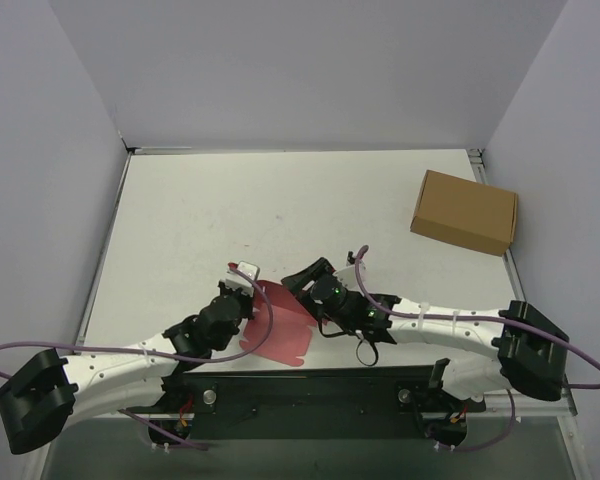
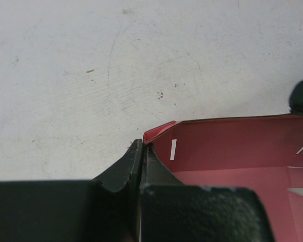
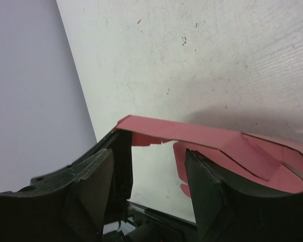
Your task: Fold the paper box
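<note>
The paper box (image 1: 280,328) is a pink-red card sheet, partly folded, on the white table near the front between my two arms. My left gripper (image 1: 246,292) is shut on its left edge. In the left wrist view the fingers (image 2: 134,164) pinch the card at a corner, and a raised red wall (image 2: 232,143) runs off to the right. My right gripper (image 1: 302,280) is open at the sheet's far right side. In the right wrist view a folded red flap (image 3: 192,132) spans across the tips of the spread gripper (image 3: 159,156), its left end held by my left gripper.
A larger brown cardboard box (image 1: 465,212) lies at the table's back right, near the right wall. Grey walls enclose the table on the left, back and right. The black mounting bar (image 1: 310,385) runs along the near edge.
</note>
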